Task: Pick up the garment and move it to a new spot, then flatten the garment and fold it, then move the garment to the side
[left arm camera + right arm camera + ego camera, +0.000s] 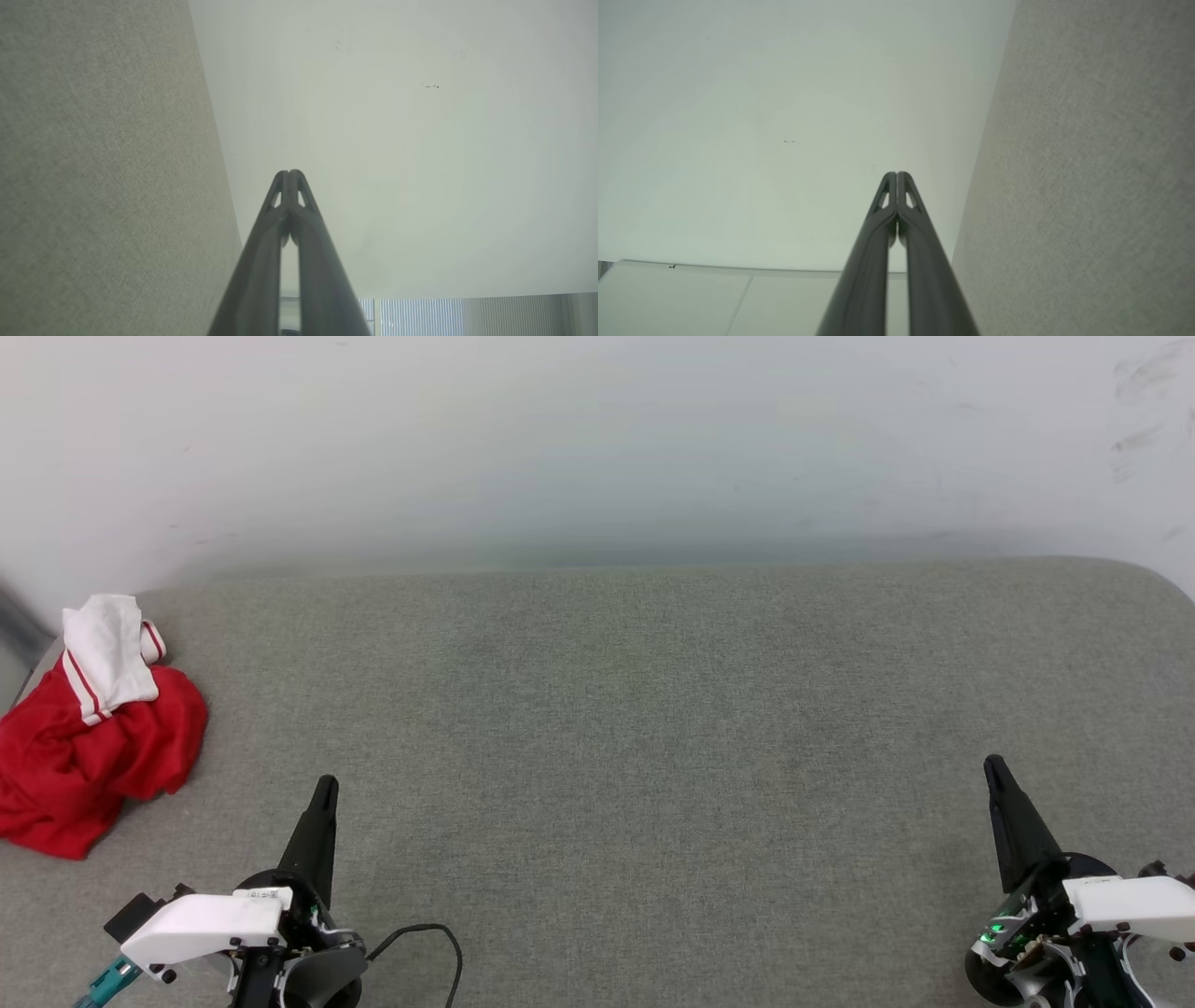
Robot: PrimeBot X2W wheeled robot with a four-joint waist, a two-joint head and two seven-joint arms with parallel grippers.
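I am looking at my left claw (325,791) first. Its two dark fingers are pressing flat together, so it is clenched tight and holding nothing. It is pointing away from me, held level well above the grey bench (616,709). My right claw (995,767) is doing the same thing far off on the other side. It is squeezed closed with nothing in it.

The garment (93,747) is lying in a red heap at the far left edge of the bench. It is up and to the left of my left claw, near it but not touching. A white sleeve (107,649) with red stripes is sitting on top of the heap.

I am thinking the job is only starting, because the picking up is not yet done. To do it well, I am planning to use the left claw, since it is the near one. I am going to spread its fingers wide first, because closed fingers would only be poking the cloth. Then I am aiming for a thick bump of red cloth, not the loose sleeve. I am planning to pinch deep so nothing is slipping out. I am also minding the bench edge, since the heap is sitting close to it and a push could be sliding it off.
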